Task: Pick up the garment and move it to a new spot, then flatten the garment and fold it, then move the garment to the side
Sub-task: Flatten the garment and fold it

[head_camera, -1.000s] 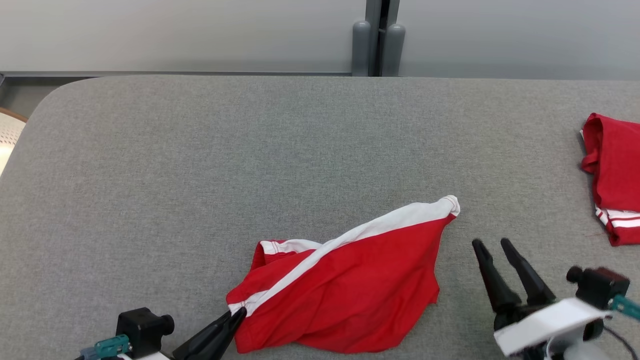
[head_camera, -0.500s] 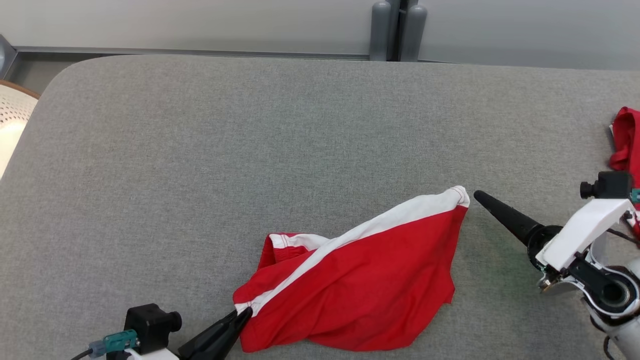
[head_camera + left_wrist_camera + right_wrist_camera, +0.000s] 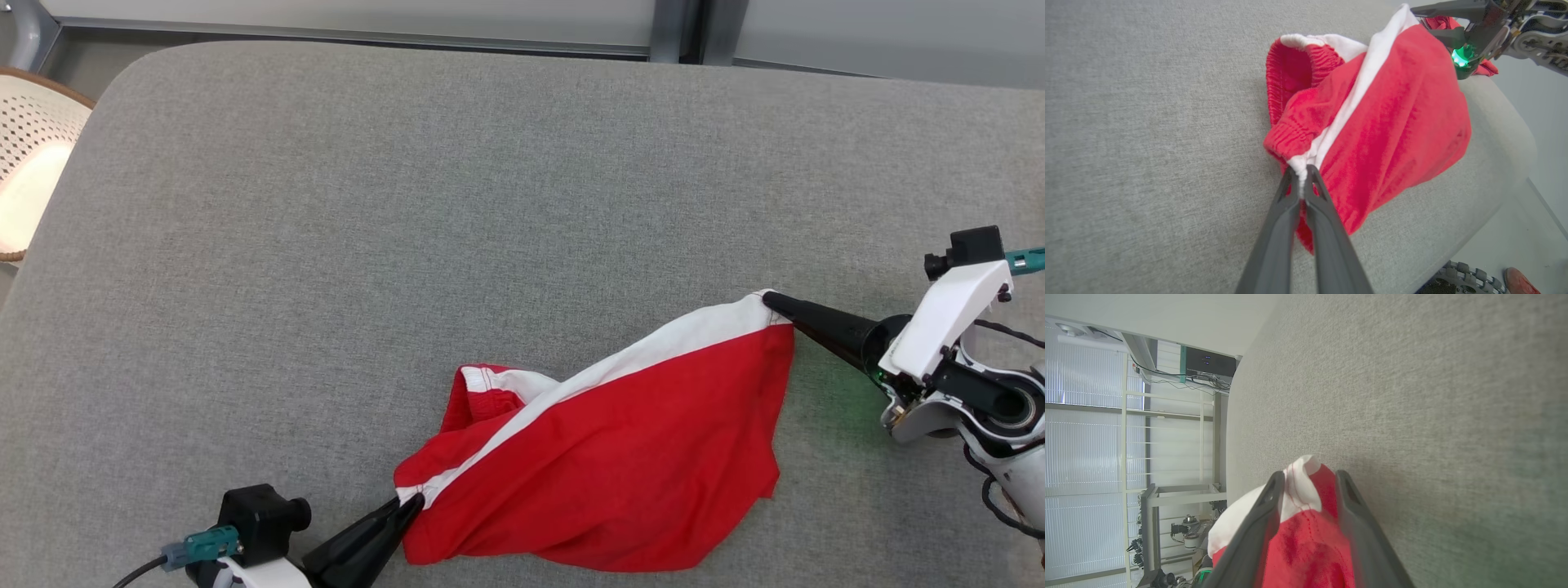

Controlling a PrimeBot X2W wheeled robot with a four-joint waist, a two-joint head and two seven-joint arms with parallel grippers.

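Found a wide table padded in grey woven cloth (image 3: pixel 408 204), with pale wall panels beyond the far edge. Found the red shorts with a white side stripe and a ribbed elastic waistband (image 3: pixel 620 457) lying bunched and partly twisted at the near side, right of centre. Noted the left gripper (image 3: pixel 411 502) clenched on the stripe end at the near-left corner of the shorts. Noted the right gripper (image 3: pixel 771 300) at the far-right corner, with one finger set on either side of the white hem and cloth between; could not tell if already pinching. Judged the step as flattening: taking both ends of the stripe. Next, needed to close firmly on the right, then draw both ends apart, low over the table, without slipping from the left pinch.
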